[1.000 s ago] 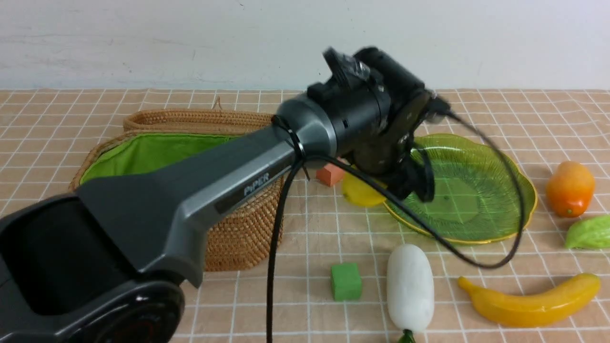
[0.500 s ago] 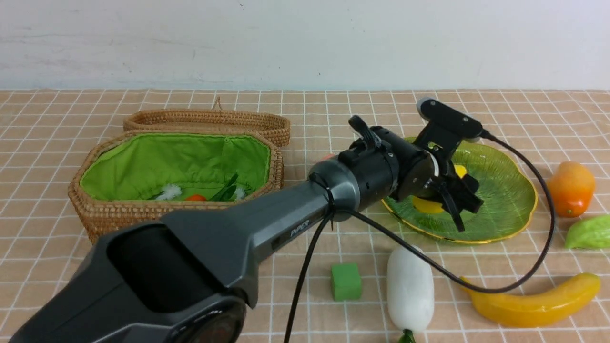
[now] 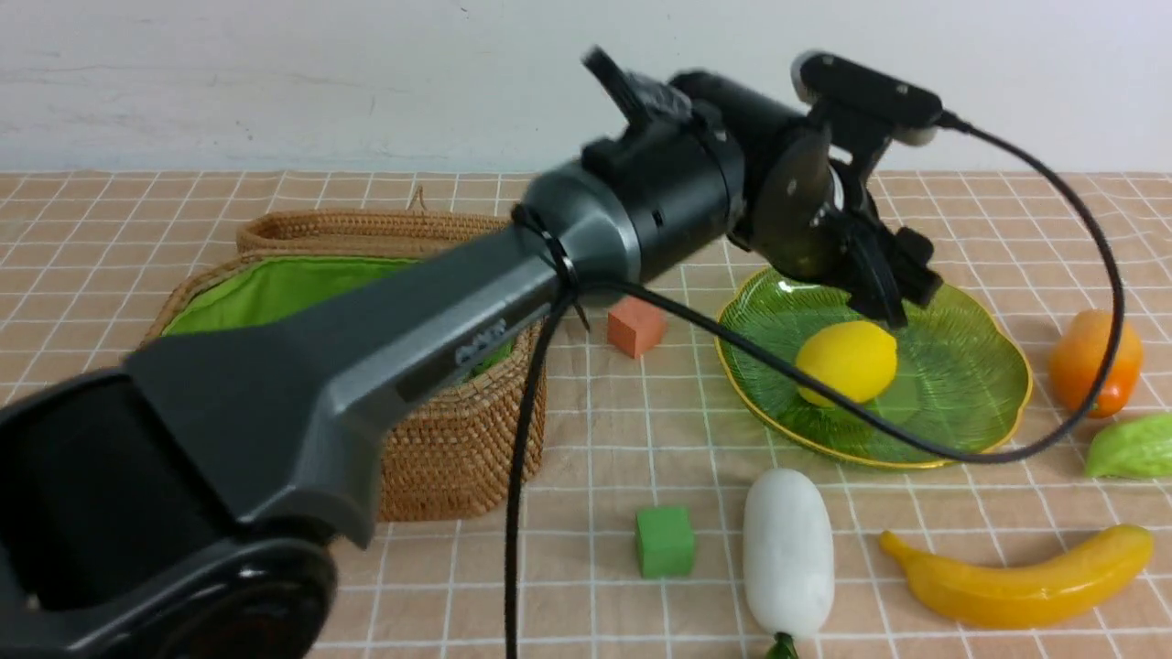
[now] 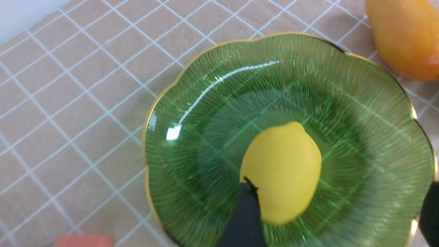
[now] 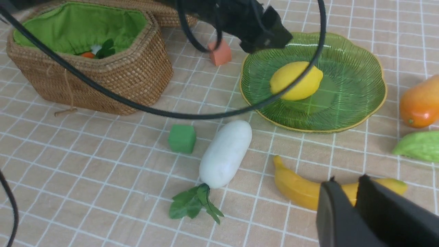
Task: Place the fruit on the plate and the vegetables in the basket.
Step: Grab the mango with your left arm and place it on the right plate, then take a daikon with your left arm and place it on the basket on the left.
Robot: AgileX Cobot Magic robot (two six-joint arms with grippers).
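Upper right of the front view, left gripper [image 3: 897, 291] gapes empty above the lemon [image 3: 847, 361] lying on the plate [image 3: 971, 384]; right gripper [image 5: 351, 187] sits slightly open, empty

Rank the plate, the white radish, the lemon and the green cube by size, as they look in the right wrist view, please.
1. plate, clearly the largest
2. white radish
3. lemon; it lies farther from the camera, yet looks plainly smaller
4. green cube, the smallest
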